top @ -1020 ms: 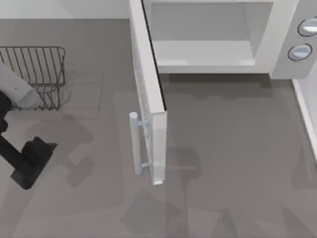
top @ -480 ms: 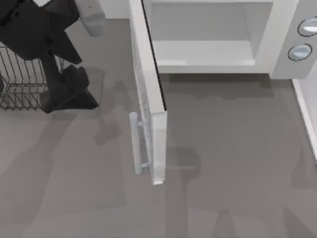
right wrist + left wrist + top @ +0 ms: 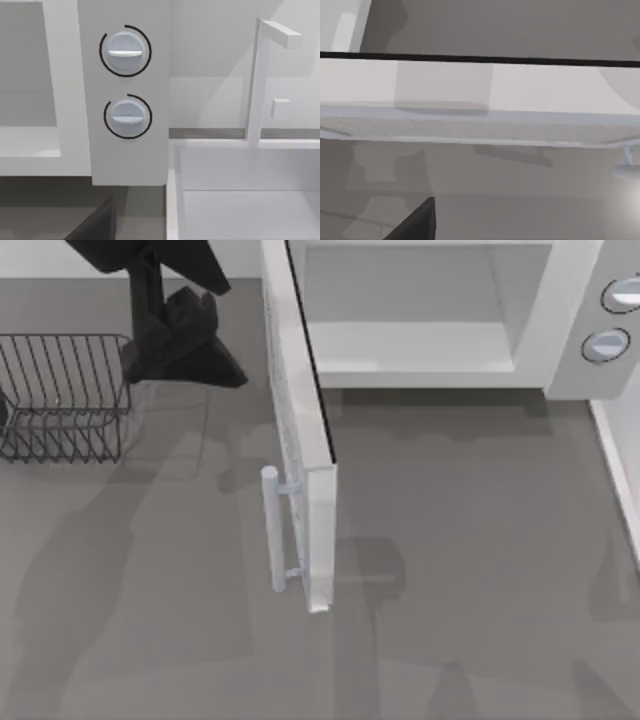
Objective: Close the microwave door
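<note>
The microwave door (image 3: 298,410) stands wide open, swung out from the left side of the oven toward the table's front. Its pale bar handle (image 3: 271,530) is on the outer face, near the free edge. My left gripper (image 3: 186,348), a black shape, hangs at the back left, left of the door's outer face and close to the hinge end. In the left wrist view the door (image 3: 480,85) runs across as a white slab, with the handle (image 3: 627,169) at its far end. A dark part of my right gripper (image 3: 97,225) points at the oven's knob panel.
The white microwave body (image 3: 575,340) with two round knobs (image 3: 125,50) stands at the back right, its cavity (image 3: 420,310) open. A wire basket (image 3: 60,395) sits at the left. A white sink (image 3: 250,195) with a faucet (image 3: 257,80) adjoins the oven.
My left arm has swung from the table's front left, up past the wire basket, to the back beside the door's outer face. The door has not moved.
</note>
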You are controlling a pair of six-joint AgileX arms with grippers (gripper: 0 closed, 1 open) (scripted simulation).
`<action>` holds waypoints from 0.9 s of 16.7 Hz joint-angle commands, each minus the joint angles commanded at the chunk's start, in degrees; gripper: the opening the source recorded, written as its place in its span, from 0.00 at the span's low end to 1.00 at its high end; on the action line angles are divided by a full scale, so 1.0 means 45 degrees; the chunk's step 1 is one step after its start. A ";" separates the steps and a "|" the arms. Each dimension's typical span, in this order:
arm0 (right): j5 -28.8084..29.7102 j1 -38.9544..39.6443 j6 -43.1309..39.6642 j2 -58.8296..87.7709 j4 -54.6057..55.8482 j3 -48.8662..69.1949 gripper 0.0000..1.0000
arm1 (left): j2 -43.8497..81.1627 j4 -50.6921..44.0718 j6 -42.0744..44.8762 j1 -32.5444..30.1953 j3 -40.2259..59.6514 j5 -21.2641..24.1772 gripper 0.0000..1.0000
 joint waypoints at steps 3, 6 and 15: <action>0.0000 0.0000 0.0000 0.0000 0.0000 0.0000 1.00 | 0.0009 -0.0004 0.0006 -0.0002 0.0017 0.0004 1.00; 0.0000 0.0000 0.0000 0.0000 0.0000 0.0000 1.00 | -0.0039 0.0060 -0.0017 0.0046 -0.0051 -0.0016 1.00; 0.0000 0.0000 0.0000 0.0000 0.0000 0.0000 1.00 | -0.0139 0.3978 -0.1136 -0.1092 -0.3595 -0.0336 1.00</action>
